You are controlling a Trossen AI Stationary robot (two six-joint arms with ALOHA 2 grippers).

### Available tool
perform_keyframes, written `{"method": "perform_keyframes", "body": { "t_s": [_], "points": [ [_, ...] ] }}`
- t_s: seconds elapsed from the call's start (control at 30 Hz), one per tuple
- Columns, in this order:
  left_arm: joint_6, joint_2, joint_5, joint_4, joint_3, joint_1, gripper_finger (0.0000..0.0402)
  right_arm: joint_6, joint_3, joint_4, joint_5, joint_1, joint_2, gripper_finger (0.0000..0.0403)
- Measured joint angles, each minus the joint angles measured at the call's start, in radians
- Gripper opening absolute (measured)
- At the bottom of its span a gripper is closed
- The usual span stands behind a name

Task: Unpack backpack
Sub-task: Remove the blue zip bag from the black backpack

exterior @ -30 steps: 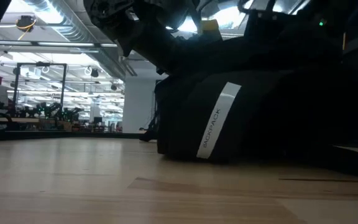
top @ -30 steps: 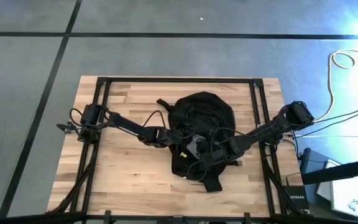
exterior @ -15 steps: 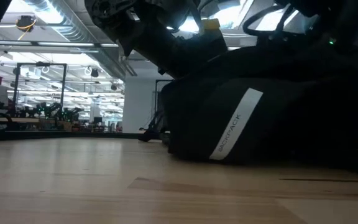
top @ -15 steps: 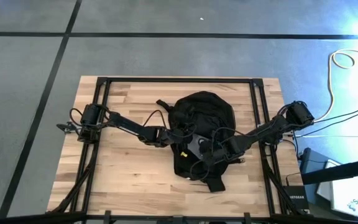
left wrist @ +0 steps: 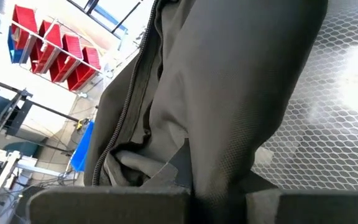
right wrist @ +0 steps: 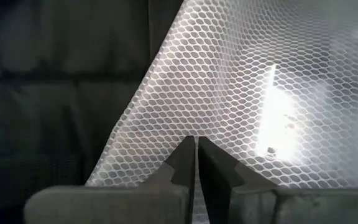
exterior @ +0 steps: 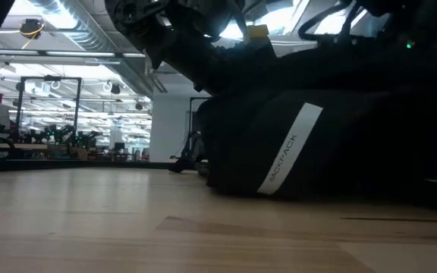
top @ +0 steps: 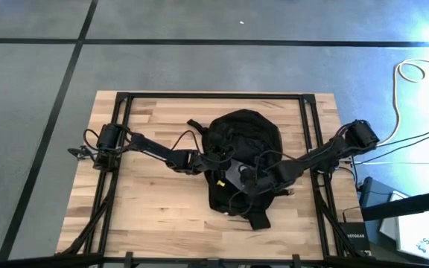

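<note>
- High view: you see the backpack mid-table, both arms reaching into it. Since a second ago its lower end has slid slightly toward the right arm.
- Low view: the reflective stripe has shifted sideways, so the bag is being dragged as well as opened.
- Left wrist view: the left gripper is clenched on a black fabric fold just ahead.
- Right wrist view: the right gripper is pinched on the mesh pouch; extraction looks underway.

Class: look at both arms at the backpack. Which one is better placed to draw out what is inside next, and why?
Probably the right. The right gripper is shut on a white mesh item inside the backpack, so it could pull. The left gripper pinches backpack fabric, holding it open.
</note>
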Motion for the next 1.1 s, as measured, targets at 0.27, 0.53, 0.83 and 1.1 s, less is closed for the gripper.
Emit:
{"method": "perform_keyframes", "body": {
  "t_s": [0.27,0.53,0.83,1.1],
  "points": [
    [-0.031,-0.001,0.019,-0.009,0.000,0.006,0.0001,-0.021,0.000,-0.060,0.070,0.001,-0.123,0.0000],
    [-0.046,-0.001,0.031,-0.010,0.000,0.008,0.0001,-0.008,0.000,-0.052,-0.009,0.001,-0.189,0.0001],
    [-0.075,-0.001,0.044,-0.008,0.000,0.013,0.0001,-0.001,0.055,0.037,-0.321,0.071,-0.058,0.0099],
    [-0.084,-0.001,0.066,-0.006,0.000,0.010,0.0001,-0.156,0.137,0.024,-0.159,0.132,0.021,0.0291]
  ]
}}
